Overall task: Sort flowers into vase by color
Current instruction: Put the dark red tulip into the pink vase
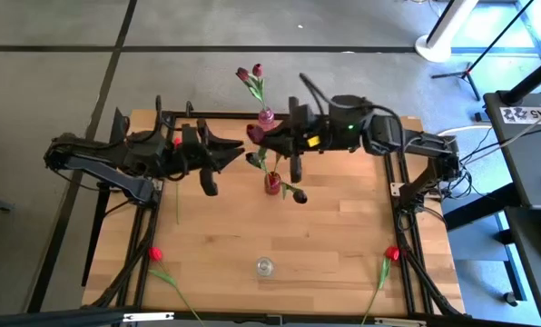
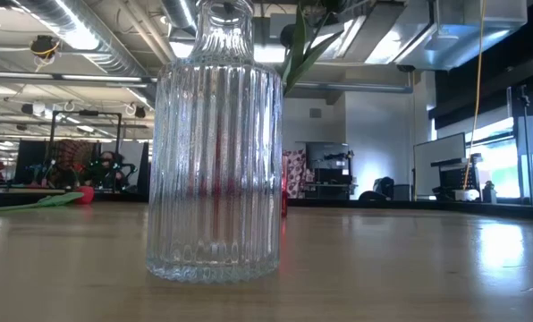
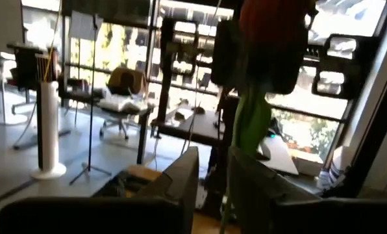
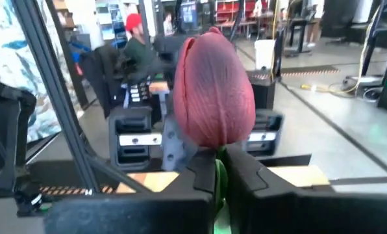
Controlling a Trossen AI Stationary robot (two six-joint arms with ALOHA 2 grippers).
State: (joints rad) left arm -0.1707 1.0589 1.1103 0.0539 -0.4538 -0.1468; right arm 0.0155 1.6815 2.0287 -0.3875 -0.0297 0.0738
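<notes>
R gripper (image 4: 216,179) pinches maroon tulip (image 4: 213,97) stem — head up, stem vertical; L gripper unclear.

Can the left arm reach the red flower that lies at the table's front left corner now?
Probably yes: the left claw is empty. The red flower itself lies uncovered.

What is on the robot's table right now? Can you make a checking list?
Surface: wooden table, bare in the middle.
Job's things: two red tulips lying at the near corners; pink vase with dark tulips; red vase; clear ribbed vase, empty.
Clutter: nothing seen.
Grippers: left gripper is empty; right gripper holds a maroon tulip.
Cables: black cables at the right edge.
Surroundings: office chair, a person behind.
</notes>
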